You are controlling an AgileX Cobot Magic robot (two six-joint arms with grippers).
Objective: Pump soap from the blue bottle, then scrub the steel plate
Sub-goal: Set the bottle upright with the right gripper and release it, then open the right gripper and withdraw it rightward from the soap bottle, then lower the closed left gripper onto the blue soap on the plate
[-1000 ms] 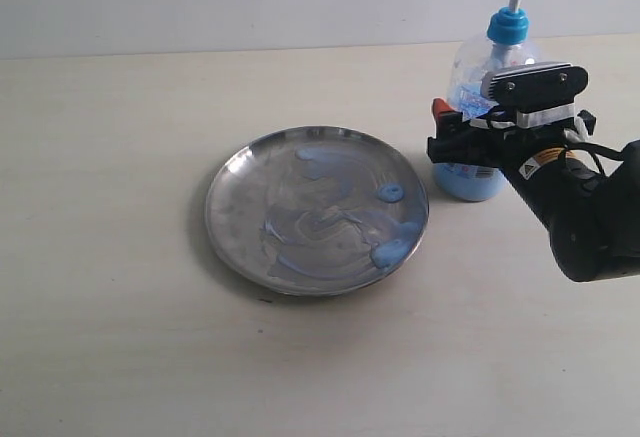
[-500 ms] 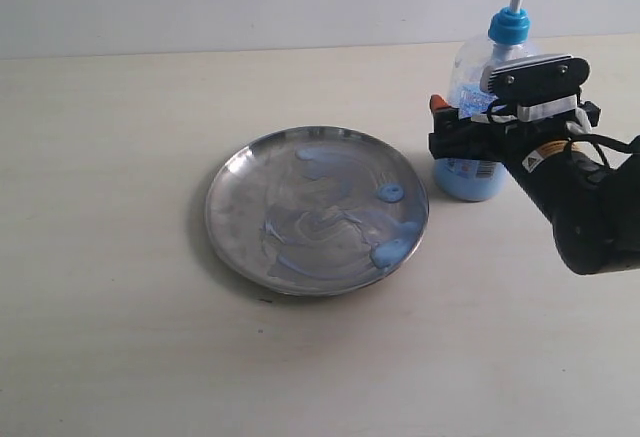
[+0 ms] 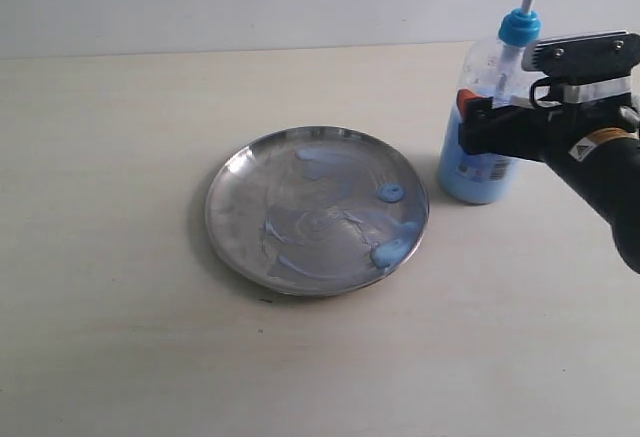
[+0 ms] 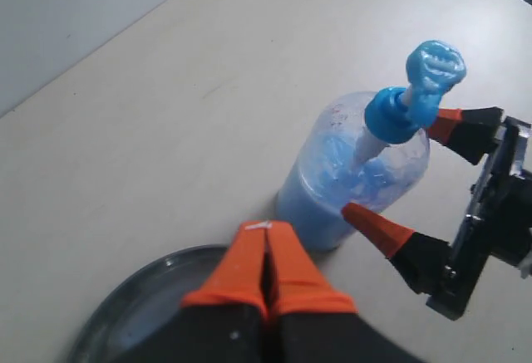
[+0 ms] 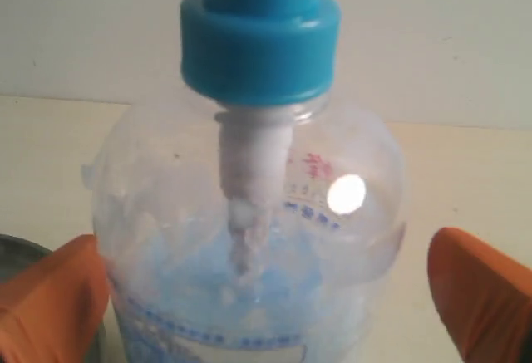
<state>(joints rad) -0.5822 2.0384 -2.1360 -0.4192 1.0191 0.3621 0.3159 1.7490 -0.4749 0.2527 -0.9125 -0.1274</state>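
The blue bottle [image 3: 478,162] stands upright to the right of the steel plate [image 3: 245,192], its pump head raised. My right gripper [image 3: 480,117] is open, with an orange fingertip on each side of the bottle's body; in the right wrist view a gap shows between the bottle [image 5: 249,255] and one fingertip [image 5: 478,284]. Soap lies on the plate as two blue blobs [image 3: 390,193] and pale smears. My left gripper [image 4: 266,234] is shut and empty, held high above the table, well to the left of the bottle [image 4: 349,180]. It does not show in the exterior view.
The plate and bottle rest on a beige tabletop [image 3: 120,337]. A pale wall [image 3: 250,2] runs along the table's far edge. The right arm's black body [image 3: 610,182] fills the right side of the scene.
My right gripper has drawn back to the right, still open around the bottle. The bottle's pump head has shifted slightly right. The plate and soap are unchanged.
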